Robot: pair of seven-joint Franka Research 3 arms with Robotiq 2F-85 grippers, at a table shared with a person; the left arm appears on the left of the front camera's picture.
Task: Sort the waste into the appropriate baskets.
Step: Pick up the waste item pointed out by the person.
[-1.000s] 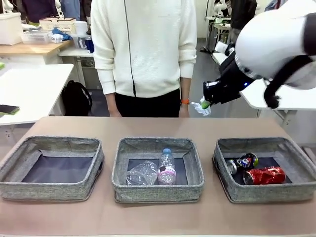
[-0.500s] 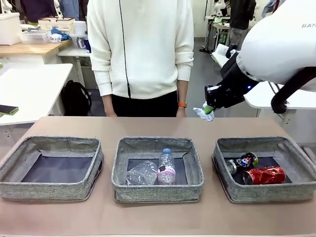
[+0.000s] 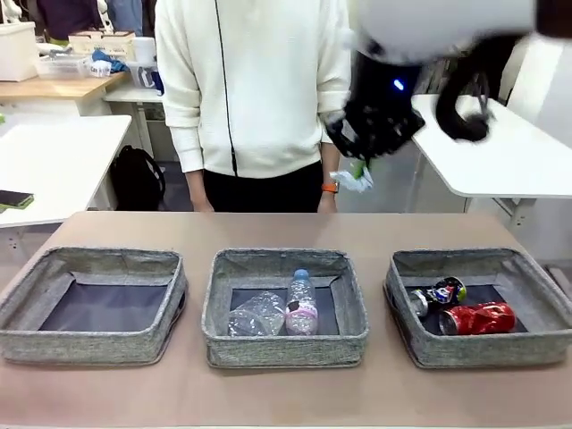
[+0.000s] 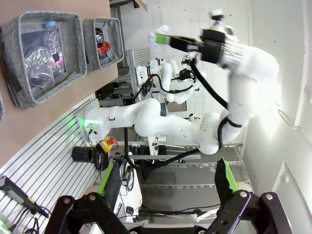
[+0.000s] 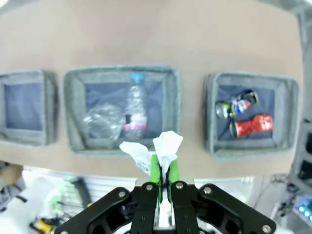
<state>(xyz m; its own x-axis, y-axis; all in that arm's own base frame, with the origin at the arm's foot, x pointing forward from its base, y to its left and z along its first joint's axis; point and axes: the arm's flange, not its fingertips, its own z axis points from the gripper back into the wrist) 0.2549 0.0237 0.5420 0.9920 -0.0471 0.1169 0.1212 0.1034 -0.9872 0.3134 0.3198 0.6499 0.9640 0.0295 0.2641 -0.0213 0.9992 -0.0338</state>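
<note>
The right gripper (image 5: 161, 171) is clamped on the paper wad (image 5: 155, 146), which sticks out white and crumpled from between its green pads. It hangs high in the air, above the near part of the table (image 3: 286, 228), by the gap between the middle and right baskets. In the middle basket lie two bottles side by side, the clear bottle (image 3: 256, 314) and the pink-label bottle (image 3: 302, 304). The basket (image 3: 536, 344) to the right of the middle basket holds the red can (image 3: 478, 317) and the blue can (image 3: 442, 293). The basket (image 3: 89, 344) to the left of the middle basket has nothing in it, so I think the paper belongs there. Next the arm should carry the wad across the middle basket, stop over the left one, come down, and let go. The left gripper (image 4: 165, 181) is wide apart, holding nothing.
</note>
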